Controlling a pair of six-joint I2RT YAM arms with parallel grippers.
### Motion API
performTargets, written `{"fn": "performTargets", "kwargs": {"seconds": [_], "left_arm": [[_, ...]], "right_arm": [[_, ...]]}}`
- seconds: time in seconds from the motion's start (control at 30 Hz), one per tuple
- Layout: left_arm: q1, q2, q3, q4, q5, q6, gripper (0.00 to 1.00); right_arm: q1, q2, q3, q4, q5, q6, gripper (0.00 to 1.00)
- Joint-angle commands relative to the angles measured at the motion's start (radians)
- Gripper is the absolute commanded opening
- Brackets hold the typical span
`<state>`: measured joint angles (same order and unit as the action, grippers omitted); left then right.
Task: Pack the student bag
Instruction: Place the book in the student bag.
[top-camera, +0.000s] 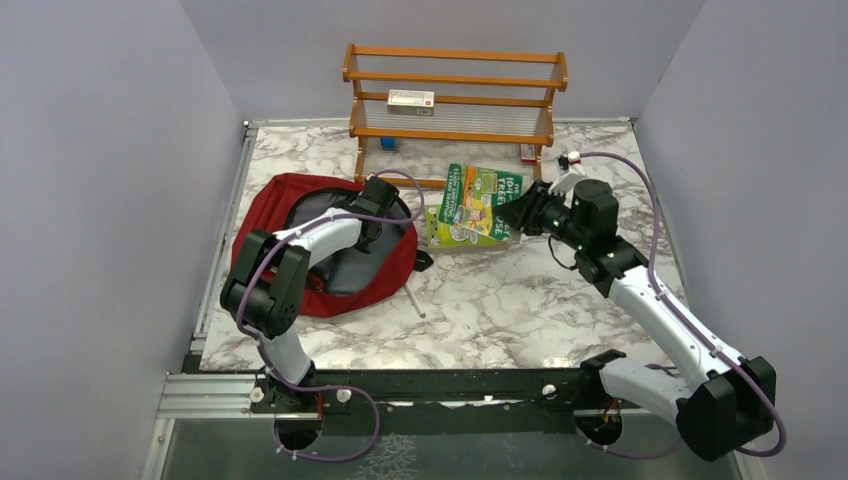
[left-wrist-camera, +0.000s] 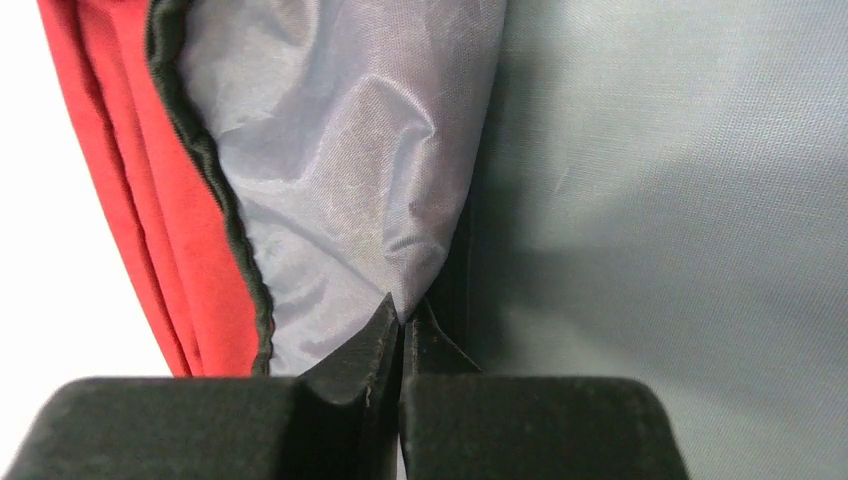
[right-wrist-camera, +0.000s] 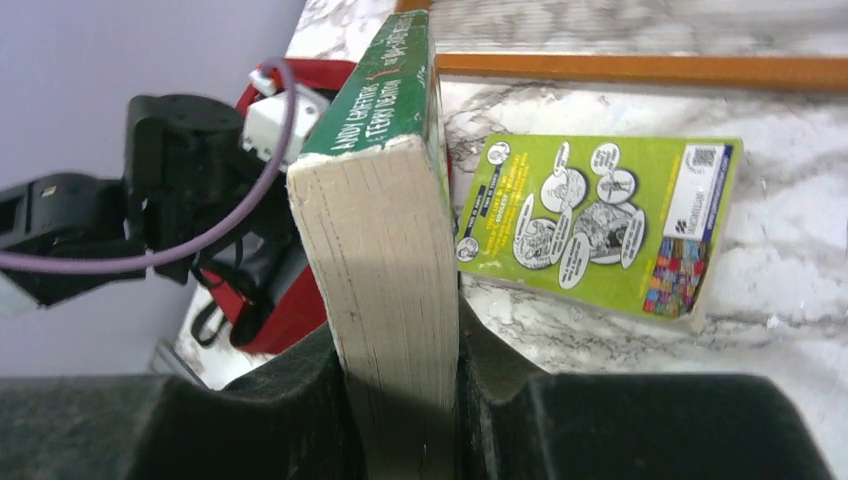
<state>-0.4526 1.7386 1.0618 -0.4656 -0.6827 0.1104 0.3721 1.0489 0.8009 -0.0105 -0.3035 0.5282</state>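
Note:
The student bag lies open on the left of the marble table, dark red with grey lining and a black-edged rim. My left gripper reaches into the bag's right side, shut on a fold of the grey lining. My right gripper is shut on a thick green-covered book, held up by its page edge just right of the bag. A second lime-green book lies flat on the table under and beside the held one.
A wooden three-tier rack stands at the back with a small white box on it. A small blue item and a red one sit on its bottom shelf. A thin white stick lies by the bag's front right edge.

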Motion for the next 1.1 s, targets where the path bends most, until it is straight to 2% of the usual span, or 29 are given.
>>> {"fn": "performTargets", "kwargs": {"seconds": [0.0, 0.27, 0.4, 0.73, 1.07], "left_arm": [[0.006, -0.090, 0.079, -0.002, 0.022, -0.046, 0.00], [0.006, -0.185, 0.127, -0.002, 0.088, -0.093, 0.00], [0.006, -0.205, 0.140, 0.004, 0.103, -0.105, 0.00], [0.008, -0.263, 0.102, 0.079, 0.143, -0.106, 0.00], [0.027, -0.331, 0.038, 0.156, 0.164, -0.099, 0.00]], "right_arm": [[0.001, -0.023, 0.034, 0.013, 0.123, 0.248, 0.01], [0.007, 0.048, 0.101, 0.055, -0.021, 0.430, 0.01], [0.047, 0.096, 0.127, 0.102, -0.041, 0.477, 0.00], [0.233, 0.268, 0.189, 0.178, 0.053, 0.538, 0.00], [0.306, 0.497, 0.269, 0.264, 0.073, 0.592, 0.00]]}}
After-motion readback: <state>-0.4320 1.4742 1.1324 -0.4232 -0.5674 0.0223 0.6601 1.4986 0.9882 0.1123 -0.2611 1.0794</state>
